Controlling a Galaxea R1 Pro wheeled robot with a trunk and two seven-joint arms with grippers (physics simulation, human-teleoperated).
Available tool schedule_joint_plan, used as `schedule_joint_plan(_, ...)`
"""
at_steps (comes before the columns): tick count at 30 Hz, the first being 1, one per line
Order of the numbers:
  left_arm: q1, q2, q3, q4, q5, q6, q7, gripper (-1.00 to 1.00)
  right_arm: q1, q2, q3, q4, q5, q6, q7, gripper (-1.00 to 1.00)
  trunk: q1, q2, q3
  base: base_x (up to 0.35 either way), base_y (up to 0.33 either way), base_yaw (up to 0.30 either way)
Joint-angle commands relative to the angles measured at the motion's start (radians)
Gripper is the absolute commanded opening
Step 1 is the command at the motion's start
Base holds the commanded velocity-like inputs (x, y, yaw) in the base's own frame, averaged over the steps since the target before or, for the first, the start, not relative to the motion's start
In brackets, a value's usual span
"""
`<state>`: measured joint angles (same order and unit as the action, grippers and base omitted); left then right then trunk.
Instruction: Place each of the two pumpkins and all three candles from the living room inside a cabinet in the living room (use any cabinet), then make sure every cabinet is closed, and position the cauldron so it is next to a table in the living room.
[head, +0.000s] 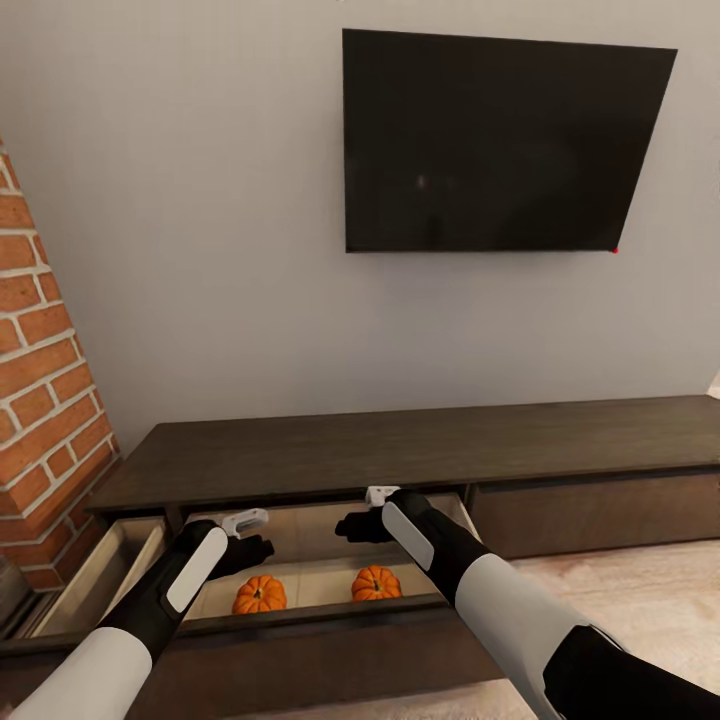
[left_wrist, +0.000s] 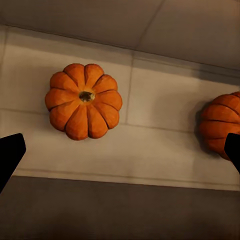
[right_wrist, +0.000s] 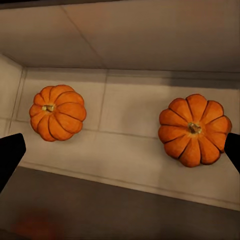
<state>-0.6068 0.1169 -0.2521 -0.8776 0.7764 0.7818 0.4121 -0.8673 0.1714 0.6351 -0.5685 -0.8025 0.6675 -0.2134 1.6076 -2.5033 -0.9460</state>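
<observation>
The long dark-brown cabinet (head: 400, 450) has its middle drawer pulled out, showing a light tan inside. Two orange pumpkins rest on the drawer floor, one to the left (head: 259, 594) (left_wrist: 83, 101) (right_wrist: 57, 112) and one to the right (head: 376, 583) (left_wrist: 222, 131) (right_wrist: 195, 129), a short gap apart. My left gripper (head: 245, 553) (left_wrist: 120, 155) hovers open above the left pumpkin, holding nothing. My right gripper (head: 362, 526) (right_wrist: 120, 155) hangs open over the drawer's back part, also holding nothing. The candles, the cauldron and the table are out of view.
A second drawer (head: 95, 575) at the cabinet's left end also stands open. A brick column (head: 45, 400) rises at the left. A dark TV (head: 500, 140) hangs on the grey wall. The right drawer front (head: 600, 512) is closed, with pale floor before it.
</observation>
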Motion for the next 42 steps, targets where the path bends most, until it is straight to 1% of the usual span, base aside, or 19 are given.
schedule_joint_plan(1,-0.001,0.001,-0.004,-0.001,0.011,0.001,0.010,1.00,-0.001,-0.001,0.005,-0.001,-0.011,0.001,-0.009,1.00,0.000,0.000,-0.001,-0.015,0.001,0.000)
schedule_joint_plan(9,-0.001,0.001,-0.003,-0.002,0.010,0.001,0.010,1.00,-0.001,-0.001,0.005,-0.008,-0.011,-0.005,-0.007,1.00,0.000,0.000,-0.001,-0.052,0.005,0.000)
schedule_joint_plan(14,-0.001,0.001,-0.003,-0.004,0.009,0.001,0.010,1.00,-0.001,-0.001,0.005,-0.041,-0.011,-0.006,-0.009,1.00,0.000,0.000,-0.001,-0.057,0.009,0.000)
schedule_joint_plan(16,-0.001,0.001,-0.003,-0.021,0.008,0.001,0.010,1.00,-0.001,-0.001,0.005,-0.044,-0.011,-0.006,-0.009,1.00,0.000,0.000,-0.001,-0.006,0.001,0.000)
schedule_joint_plan(30,-0.001,0.001,-0.005,-0.046,0.005,0.001,0.011,1.00,-0.001,-0.001,0.005,-0.045,-0.012,-0.008,-0.011,1.00,0.000,0.000,-0.001,0.000,0.000,0.000)
schedule_joint_plan(33,-0.001,0.001,-0.005,-0.053,0.008,0.001,0.011,1.00,-0.001,-0.001,0.005,-0.045,-0.012,-0.008,-0.010,1.00,0.000,0.000,-0.001,0.000,0.000,0.000)
schedule_joint_plan(42,-0.001,0.001,-0.005,-0.068,0.014,0.001,0.010,1.00,-0.001,-0.001,0.005,-0.045,-0.012,-0.008,-0.009,1.00,-0.004,0.002,0.034,0.000,0.000,0.000)
